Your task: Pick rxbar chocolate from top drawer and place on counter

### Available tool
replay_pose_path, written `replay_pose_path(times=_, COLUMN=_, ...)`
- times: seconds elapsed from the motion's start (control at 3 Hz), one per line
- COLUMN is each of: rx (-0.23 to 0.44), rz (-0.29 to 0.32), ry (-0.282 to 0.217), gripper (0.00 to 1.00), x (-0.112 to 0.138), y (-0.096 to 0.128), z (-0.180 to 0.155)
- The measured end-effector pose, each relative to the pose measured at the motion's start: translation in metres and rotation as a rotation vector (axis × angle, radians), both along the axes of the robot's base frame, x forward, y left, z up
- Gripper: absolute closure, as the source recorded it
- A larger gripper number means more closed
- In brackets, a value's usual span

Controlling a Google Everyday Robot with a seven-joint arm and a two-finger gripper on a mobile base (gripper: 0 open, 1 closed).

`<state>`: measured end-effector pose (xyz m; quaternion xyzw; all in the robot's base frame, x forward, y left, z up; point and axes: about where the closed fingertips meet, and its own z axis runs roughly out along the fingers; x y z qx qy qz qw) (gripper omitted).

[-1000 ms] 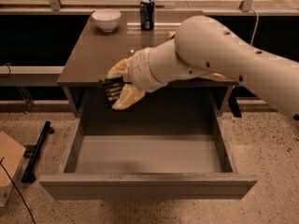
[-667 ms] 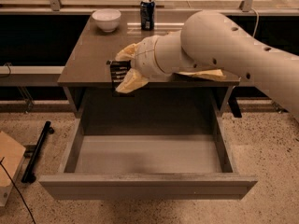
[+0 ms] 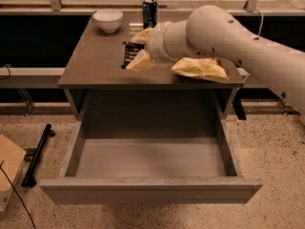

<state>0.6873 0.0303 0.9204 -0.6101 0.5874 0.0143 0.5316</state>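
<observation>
Moved farther back from the wide, shallow grey top drawer [image 3: 147,190] since a second ago, the tan-fingered gripper [image 3: 137,49] now sits over the middle of the glossy grey-brown counter [image 3: 95,63]. It is clamped on the small black rxbar chocolate [image 3: 127,55]. The bar stands roughly upright, just left of the fingers, with bare counter below.

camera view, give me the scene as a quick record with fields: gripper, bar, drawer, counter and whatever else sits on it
gripper: above the counter, left of centre, shut on the rxbar chocolate
rxbar chocolate: black wrapper, out of the drawer, held over the counter; whether it touches the surface cannot be told
top drawer: pulled open, nothing seen inside
bowl: white, back left of counter
can: dark, upright, back centre
chip bag: yellow, lying on the counter to the right of the gripper
</observation>
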Motion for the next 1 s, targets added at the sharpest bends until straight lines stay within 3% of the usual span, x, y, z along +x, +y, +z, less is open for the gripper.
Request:
replay_pose_path(times=0.33, rx=0.051, rz=-0.05, ry=0.041, gripper=1.0, x=0.044, y=-0.009, z=-0.017)
replay_pose_path(times=1.0, rx=0.097, rz=-0.043, ry=0.13, gripper=0.62, x=0.11, y=0.009, z=-0.05)
